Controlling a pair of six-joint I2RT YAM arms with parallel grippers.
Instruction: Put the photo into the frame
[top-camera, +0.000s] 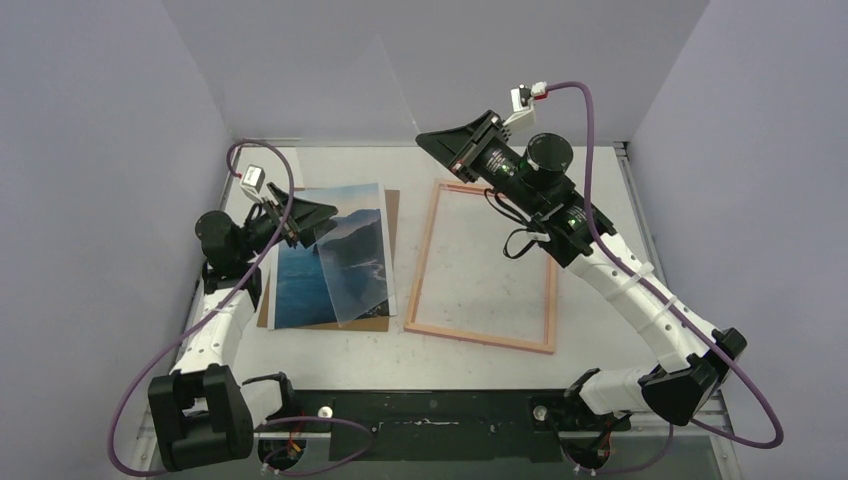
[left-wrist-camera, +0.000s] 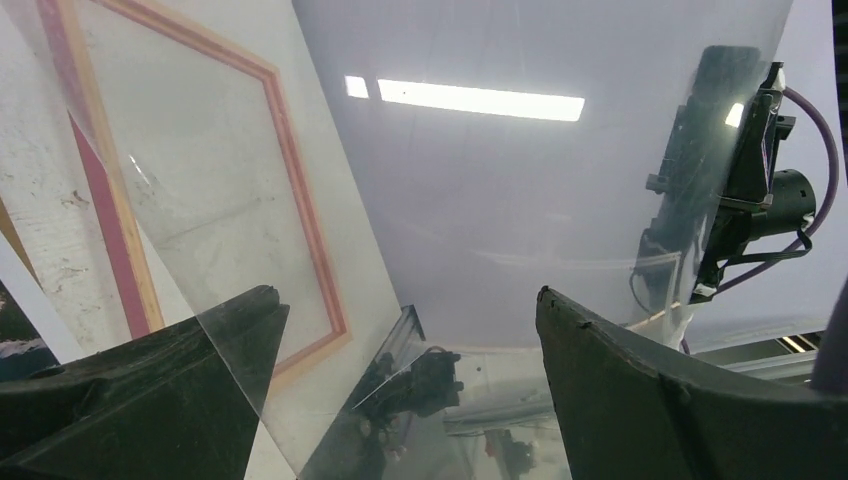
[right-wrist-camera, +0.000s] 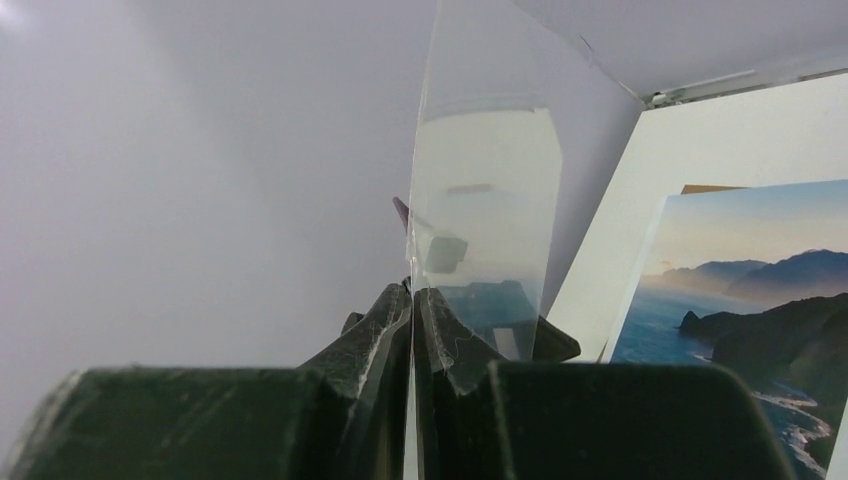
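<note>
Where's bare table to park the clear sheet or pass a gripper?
Free: the table inside the frame; the near strip between frame and mounting rail; the far strip behind the photo. Crowded: the photo-frame gap, spanned by the clear sheet in the shut right gripper, with the open left gripper over the photo.

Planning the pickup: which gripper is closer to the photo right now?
Left. The left gripper sits open above the photo; the right gripper, shut on a clear sheet, is by the frame, at its far corner.

The clear sheet (right-wrist-camera: 485, 180) is glossy plastic, photo (top-camera: 300, 270) paper, frame (top-camera: 480, 338) wood, table (top-camera: 450, 365) scuffed matt.
</note>
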